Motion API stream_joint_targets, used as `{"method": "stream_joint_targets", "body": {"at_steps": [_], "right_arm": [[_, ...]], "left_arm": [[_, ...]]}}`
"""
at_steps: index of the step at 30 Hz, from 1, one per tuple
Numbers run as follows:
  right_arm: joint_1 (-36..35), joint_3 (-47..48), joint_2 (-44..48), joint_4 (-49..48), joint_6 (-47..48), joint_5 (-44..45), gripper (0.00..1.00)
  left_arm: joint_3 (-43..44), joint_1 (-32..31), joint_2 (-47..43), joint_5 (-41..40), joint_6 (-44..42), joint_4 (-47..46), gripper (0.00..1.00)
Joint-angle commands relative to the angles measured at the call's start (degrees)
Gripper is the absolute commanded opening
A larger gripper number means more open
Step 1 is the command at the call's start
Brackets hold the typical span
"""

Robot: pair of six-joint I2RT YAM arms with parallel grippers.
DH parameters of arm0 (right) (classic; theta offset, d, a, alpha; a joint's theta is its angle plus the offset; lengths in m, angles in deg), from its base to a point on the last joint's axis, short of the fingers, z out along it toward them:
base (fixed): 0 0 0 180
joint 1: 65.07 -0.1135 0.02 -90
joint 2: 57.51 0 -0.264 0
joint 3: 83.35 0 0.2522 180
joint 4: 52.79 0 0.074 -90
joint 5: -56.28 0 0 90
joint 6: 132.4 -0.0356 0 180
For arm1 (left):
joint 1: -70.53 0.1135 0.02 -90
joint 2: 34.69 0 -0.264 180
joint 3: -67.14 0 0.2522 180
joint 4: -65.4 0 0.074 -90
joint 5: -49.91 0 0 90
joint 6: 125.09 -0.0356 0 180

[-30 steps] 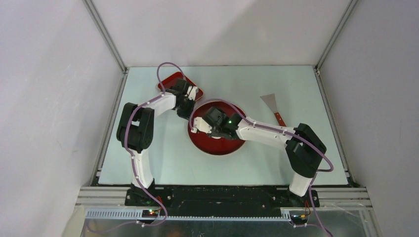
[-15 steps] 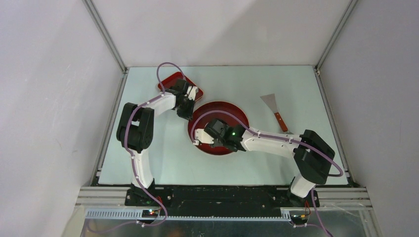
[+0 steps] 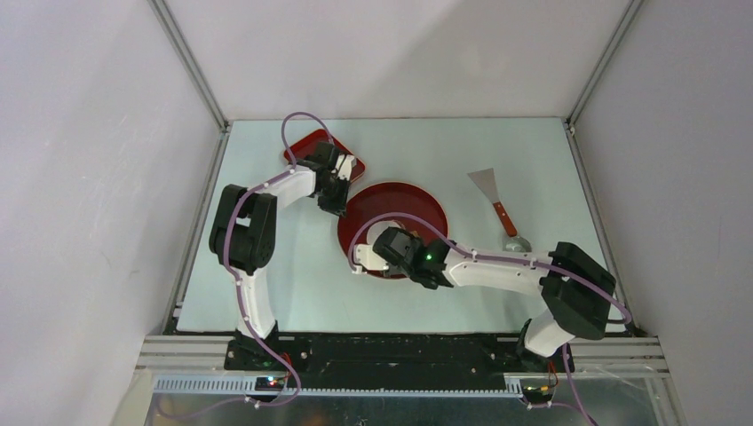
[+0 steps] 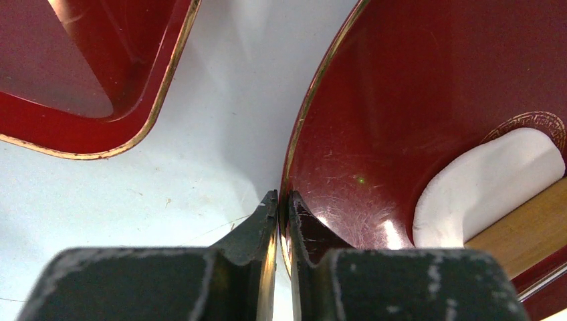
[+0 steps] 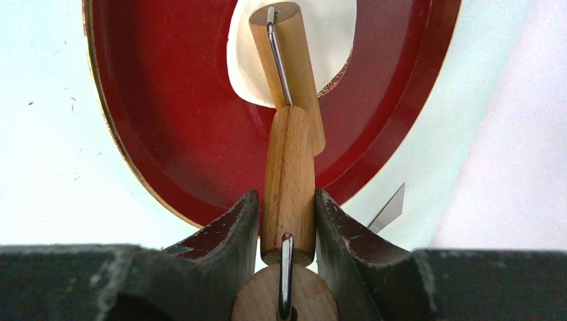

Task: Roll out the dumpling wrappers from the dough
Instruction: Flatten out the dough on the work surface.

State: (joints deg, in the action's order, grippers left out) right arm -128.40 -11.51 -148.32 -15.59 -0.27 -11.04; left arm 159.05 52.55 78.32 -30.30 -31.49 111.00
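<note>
A round red plate point(image 3: 400, 200) lies mid-table. My left gripper point(image 3: 337, 206) is shut on its left rim; in the left wrist view the fingers point(image 4: 271, 214) pinch the gold edge of the plate point(image 4: 401, 100). My right gripper point(image 3: 362, 259) is shut on the wooden handle point(image 5: 288, 180) of a rolling pin. Its barrel point(image 5: 286, 60) rests on a thin white dumpling wrapper point(image 5: 334, 33) on the plate point(image 5: 167, 100). The wrapper point(image 4: 495, 177) and the barrel point(image 4: 528, 224) also show in the left wrist view. In the top view my right arm partly hides the wrapper.
A square red tray point(image 3: 313, 145) sits behind the left gripper, and it also shows in the left wrist view point(image 4: 73, 60). A metal scraper point(image 3: 494, 193) with a wooden handle lies right of the plate, with a small round metal piece point(image 3: 518, 242) near it.
My right arm has drawn back toward the near edge, pulling the rolling pin across the plate to its near-left side. The left gripper has stayed on the rim.
</note>
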Motion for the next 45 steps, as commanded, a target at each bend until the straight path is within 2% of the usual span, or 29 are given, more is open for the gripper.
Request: {"method": "stream_joint_targets", "body": {"at_steps": [1, 11, 17, 31, 45], "right_arm": [[-2.06, -5.5, 0.46, 6.31, -1.07, -6.51, 0.0], [-5.64, -13.22, 5.46, 0.89, 0.14, -5.42, 0.0], [-7.55, -15.59, 6.51, 2.63, 1.07, -6.5, 0.0], [-8.04, -16.0, 6.65, 9.22, 1.07, -11.95, 0.0], [-6.54, -15.36, 12.91, 10.69, 0.92, -12.28, 0.0]], "left_arm": [[1.58, 0.85, 0.12, -0.91, -0.26, -0.11, 0.14], [1.57, 0.97, 0.11, -0.82, -0.26, -0.11, 0.14], [1.57, 0.98, 0.18, -0.98, -0.26, -0.11, 0.14], [1.56, 0.96, 0.18, -1.24, -0.26, -0.11, 0.14], [1.57, 0.97, 0.19, -1.19, -0.26, -0.11, 0.14]]}}
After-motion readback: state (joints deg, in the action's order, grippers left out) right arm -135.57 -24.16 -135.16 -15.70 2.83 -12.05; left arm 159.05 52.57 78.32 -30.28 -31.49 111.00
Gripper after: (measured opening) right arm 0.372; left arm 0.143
